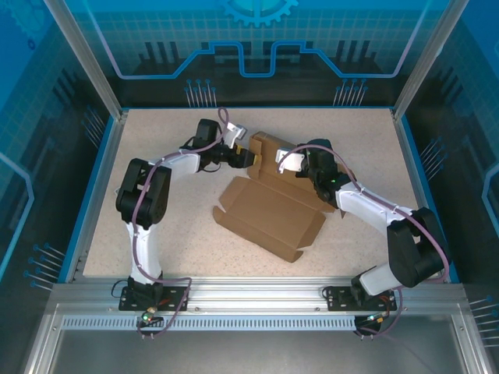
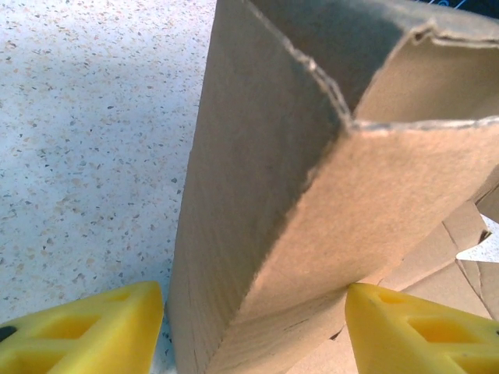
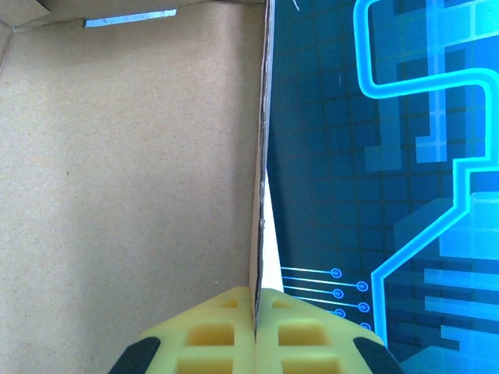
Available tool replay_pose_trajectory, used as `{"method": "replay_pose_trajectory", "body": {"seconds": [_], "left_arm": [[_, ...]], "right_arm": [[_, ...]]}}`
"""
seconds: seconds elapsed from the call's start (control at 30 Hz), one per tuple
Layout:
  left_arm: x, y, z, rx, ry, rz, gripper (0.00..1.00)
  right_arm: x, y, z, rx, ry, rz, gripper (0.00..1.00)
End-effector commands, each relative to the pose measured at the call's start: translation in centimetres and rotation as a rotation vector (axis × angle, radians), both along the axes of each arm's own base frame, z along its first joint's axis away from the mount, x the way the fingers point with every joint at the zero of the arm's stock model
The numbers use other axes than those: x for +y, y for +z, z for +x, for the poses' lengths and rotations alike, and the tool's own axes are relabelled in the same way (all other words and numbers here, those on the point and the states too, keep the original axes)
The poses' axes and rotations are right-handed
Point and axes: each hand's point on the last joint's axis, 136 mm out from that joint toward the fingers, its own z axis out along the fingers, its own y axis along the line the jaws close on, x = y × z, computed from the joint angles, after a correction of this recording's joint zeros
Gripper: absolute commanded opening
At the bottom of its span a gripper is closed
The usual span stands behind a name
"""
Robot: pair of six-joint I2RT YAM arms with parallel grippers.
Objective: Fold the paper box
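The right gripper (image 3: 257, 312) has its two yellow fingers (image 3: 210, 335) pressed together on the thin edge of one upright cardboard wall, with no gap between them apart from the sheet itself. The left gripper (image 2: 253, 327) stands well open, its two yellow fingers (image 2: 86, 331) set on either side of a raised, folded corner of the same cardboard. The right-hand one meets the sheet, and the other sits just beside it; I cannot tell whether they press on it. There is one paper box (image 1: 269, 214), plain brown and half formed. Its large flat panel lies on the table near the middle, and its far end is turned up into walls where the two grippers meet it, the left gripper (image 1: 248, 156) from the left and the right gripper (image 1: 290, 164) from the right. From the right wrist, the inside of the box (image 3: 132, 156) is bare brown board. Two arms reach in from the near edge over the one speckled table (image 1: 156, 234), with blue patterned panels (image 1: 257, 47) around it.
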Motion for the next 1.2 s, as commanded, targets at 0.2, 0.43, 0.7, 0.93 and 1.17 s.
{"method": "replay_pose_trajectory", "body": {"seconds": [0.2,0.43,0.7,0.93,1.17], "left_arm": [[-0.5,-0.3,1.3,-0.071,0.061,0.024,0.56],[0.1,-0.4,2.4,-0.082,0.126,0.041,0.47],[0.4,-0.6,3.0,-0.094,0.177,0.086,0.44],[0.9,-0.4,3.9,-0.128,0.302,0.109,0.39],[0.8,0.0,4.5,-0.154,0.405,0.052,0.36]], "right_arm": [[0.3,-0.9,-0.3,0.030,0.030,-0.041,0.03],[0.5,-1.0,-0.5,0.032,0.033,-0.035,0.03],[0.8,-0.9,-0.7,0.035,0.044,-0.020,0.03],[0.9,-1.4,-0.9,0.045,0.045,-0.027,0.03],[1.1,-1.8,-1.2,0.056,0.040,-0.017,0.03]]}}
